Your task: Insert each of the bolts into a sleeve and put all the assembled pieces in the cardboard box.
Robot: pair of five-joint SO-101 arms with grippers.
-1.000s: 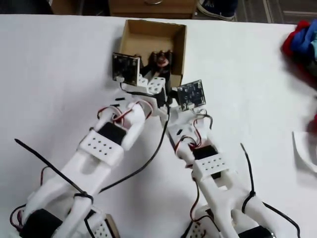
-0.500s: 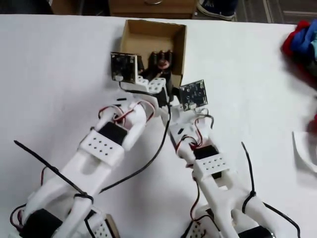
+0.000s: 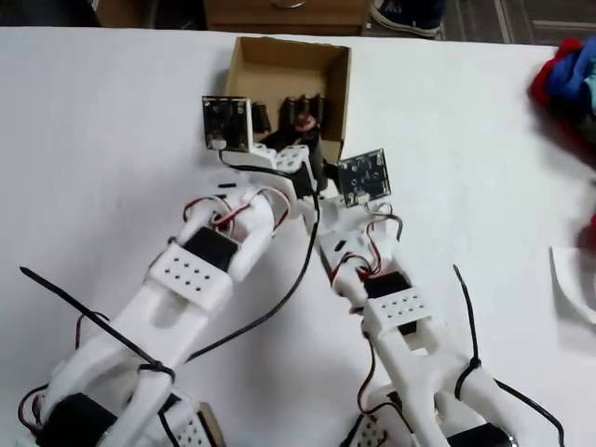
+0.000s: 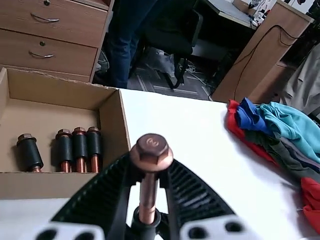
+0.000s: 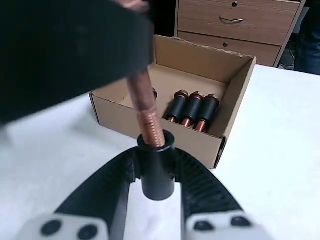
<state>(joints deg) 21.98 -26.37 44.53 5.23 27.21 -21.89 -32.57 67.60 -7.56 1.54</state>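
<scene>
In the cardboard box (image 4: 112,120) I count four assemblies (image 4: 80,149); my left gripper (image 4: 149,172) pinches a bolt (image 4: 151,150) partway inside the sleeve (image 5: 157,182) clamped by my right gripper (image 5: 155,162).

Left hand (image 4: 148,172) clamped, right hand (image 5: 156,172) clamped

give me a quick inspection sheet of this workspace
surface: white table
job's things: cardboard box holds four assembled pieces; bolt tip sits in sleeve beside the box
clutter: coloured cloth pile; white curved item at the table's edge
grippers: left gripper shut on bolt; right gripper shut on sleeve
cables: black cable hangs loose between the arms
surroundings: wooden drawers, office chair
</scene>
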